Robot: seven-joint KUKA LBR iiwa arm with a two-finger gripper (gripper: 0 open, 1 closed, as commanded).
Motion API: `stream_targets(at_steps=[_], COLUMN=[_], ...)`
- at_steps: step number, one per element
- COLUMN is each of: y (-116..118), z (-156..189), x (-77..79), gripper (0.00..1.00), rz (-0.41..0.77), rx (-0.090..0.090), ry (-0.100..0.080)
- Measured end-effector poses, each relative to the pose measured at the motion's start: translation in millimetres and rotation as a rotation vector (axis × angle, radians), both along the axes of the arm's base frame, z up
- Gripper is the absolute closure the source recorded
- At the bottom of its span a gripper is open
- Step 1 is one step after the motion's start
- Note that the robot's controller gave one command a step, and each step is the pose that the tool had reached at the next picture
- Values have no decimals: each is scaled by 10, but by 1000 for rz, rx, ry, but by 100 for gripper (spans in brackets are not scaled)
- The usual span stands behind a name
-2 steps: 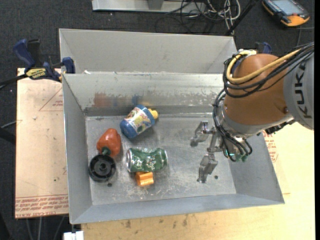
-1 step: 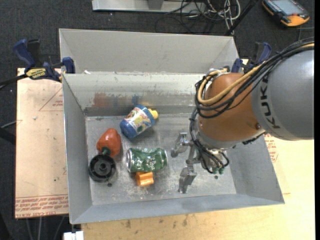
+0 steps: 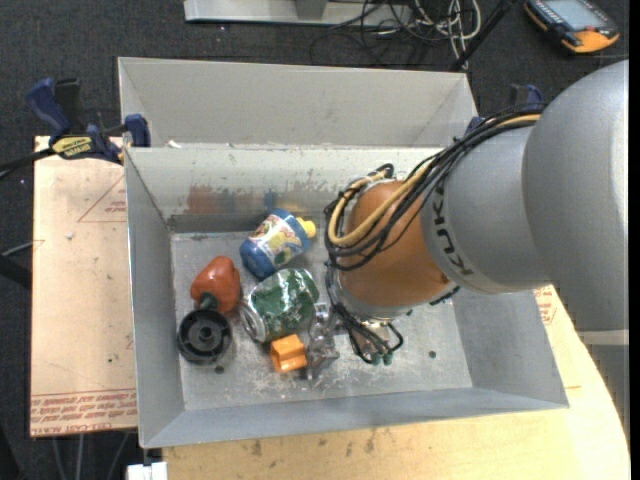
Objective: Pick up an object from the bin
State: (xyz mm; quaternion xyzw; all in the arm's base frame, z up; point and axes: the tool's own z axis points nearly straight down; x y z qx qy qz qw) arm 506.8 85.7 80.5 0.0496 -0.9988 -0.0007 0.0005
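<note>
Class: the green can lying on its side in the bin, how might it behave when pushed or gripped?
The green can lies on its side, so a push would probably roll it. Its wall looks dented, so it is likely thin, light and easily crushed.

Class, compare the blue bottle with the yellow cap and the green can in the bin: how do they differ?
The blue bottle carries a yellow cap and a printed label; the green can shows a silver end. The bottle looks whole, the can crumpled. The bottle lies nearer the back wall, the can nearer the front. Both lie on their sides.
</note>
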Motion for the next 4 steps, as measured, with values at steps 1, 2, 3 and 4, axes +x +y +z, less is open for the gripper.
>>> stream_targets(at_steps=[1, 2, 3, 4], y=[-2, -2, 741, 740], z=[-2, -2, -57, -56], x=[2, 2, 284, 285], gripper=[0, 0, 100, 100], rz=[-1, -1, 170, 170], rx=[0, 0, -2, -2], ry=[-1, -1, -6, -6])
